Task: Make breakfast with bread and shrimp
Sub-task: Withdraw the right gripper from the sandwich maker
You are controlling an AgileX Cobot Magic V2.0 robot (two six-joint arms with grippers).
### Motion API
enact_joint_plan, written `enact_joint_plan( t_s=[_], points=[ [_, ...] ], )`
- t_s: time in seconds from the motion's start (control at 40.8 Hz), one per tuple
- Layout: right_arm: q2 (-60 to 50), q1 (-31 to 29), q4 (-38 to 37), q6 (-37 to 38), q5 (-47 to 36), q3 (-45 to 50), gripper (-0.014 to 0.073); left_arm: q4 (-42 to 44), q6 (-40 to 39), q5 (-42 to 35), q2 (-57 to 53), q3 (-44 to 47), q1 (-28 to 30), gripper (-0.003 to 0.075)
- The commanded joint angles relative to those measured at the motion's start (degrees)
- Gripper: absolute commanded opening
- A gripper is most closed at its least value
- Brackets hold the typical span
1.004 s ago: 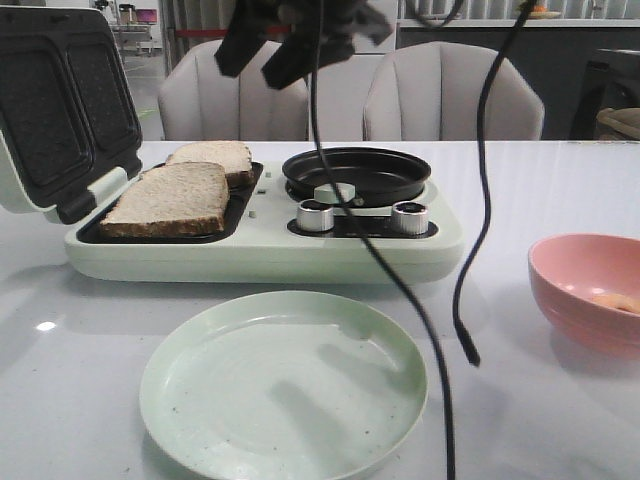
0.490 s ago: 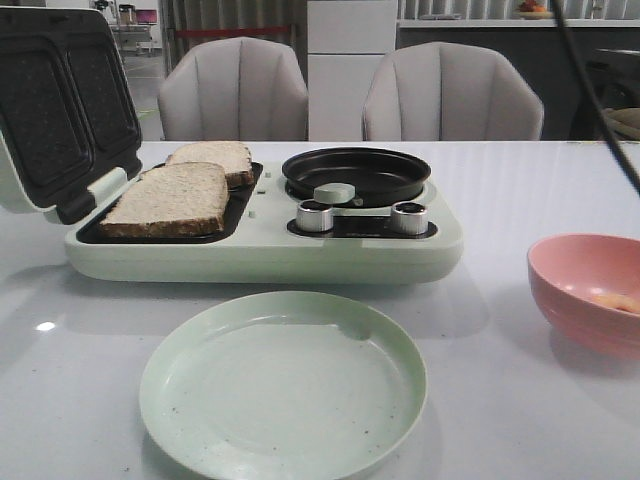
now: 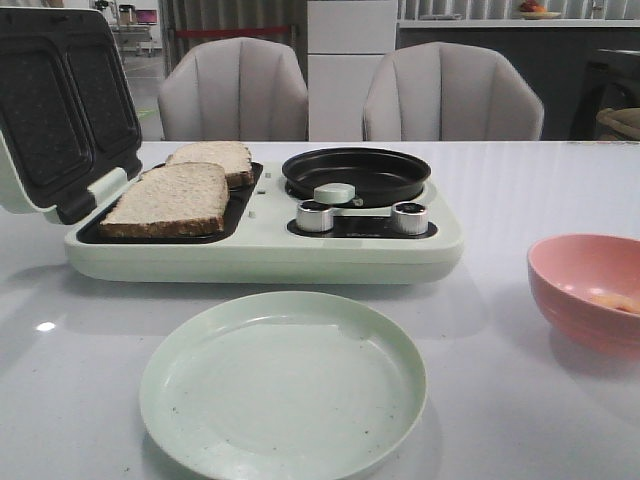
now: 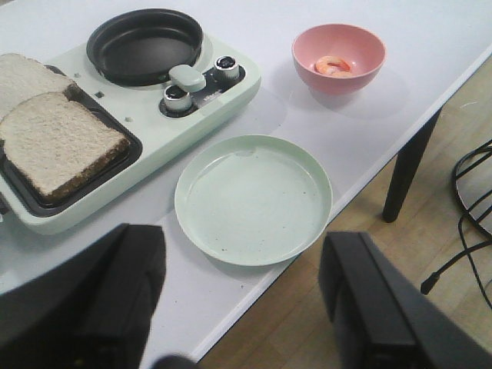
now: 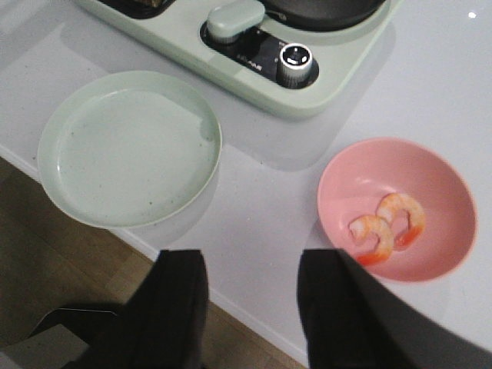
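Two slices of bread (image 3: 170,197) (image 4: 58,142) lie side by side on the dark grill plate of the pale green breakfast maker (image 3: 260,250). Two shrimp (image 5: 388,219) (image 4: 332,67) lie in the pink bowl (image 3: 590,290) (image 5: 396,207) at the table's right. An empty pale green plate (image 3: 283,383) (image 4: 254,198) (image 5: 129,146) sits in front of the maker. My left gripper (image 4: 242,265) hangs open above the table's front edge with nothing between its fingers. Above the same edge, between plate and bowl, my right gripper (image 5: 252,273) is open and empty. Neither gripper shows in the front view.
The maker's lid (image 3: 65,105) stands open at the left. A round black pan (image 3: 357,173) (image 4: 144,44) sits on its right half, with two knobs (image 3: 409,217) in front. Two grey chairs (image 3: 235,90) stand behind the table. Wooden floor and loose cables (image 4: 469,207) lie below the table's front edge.
An arm and its dangling cables, which crossed the front view a second ago, have moved out of that view. Bread, plate and bowl have not moved.
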Motion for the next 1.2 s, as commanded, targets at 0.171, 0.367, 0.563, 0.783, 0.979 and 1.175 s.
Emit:
enact_joint_plan(
  t_s=[0.171,0.367,0.563,0.783,0.979,1.175],
  points=[
    [-13.1,-0.3,-0.4,0.2,-3.1,8.3,0.0399,0.8,0.1,-4.7,0.9,-1.4,-0.4,0.0489],
    [-15.5,-0.3,-0.4,0.2,-3.0,9.1,0.0399,0.9,0.1,0.9,8.5,-4.4,-0.4,0.0489],
    [-15.4,-0.3,-0.4,0.2,-2.9,9.1,0.0399,1.2,0.1,10.4,22.7,-11.3,0.0,0.0489],
    [-15.4,-0.3,-0.4,0.2,-2.9,9.1,0.0399,1.8,-0.9,19.6,38.4,-20.4,10.0,0.0391],
    [-15.4,-0.3,-0.4,0.2,-2.9,9.1,0.0399,-6.0,5.1,17.6,45.2,-24.1,26.7,0.0179],
    [-15.4,-0.3,-0.4,0.2,-2.9,9.1,0.0399,-12.4,10.6,13.0,46.3,-24.6,42.6,0.0099]
  ],
)
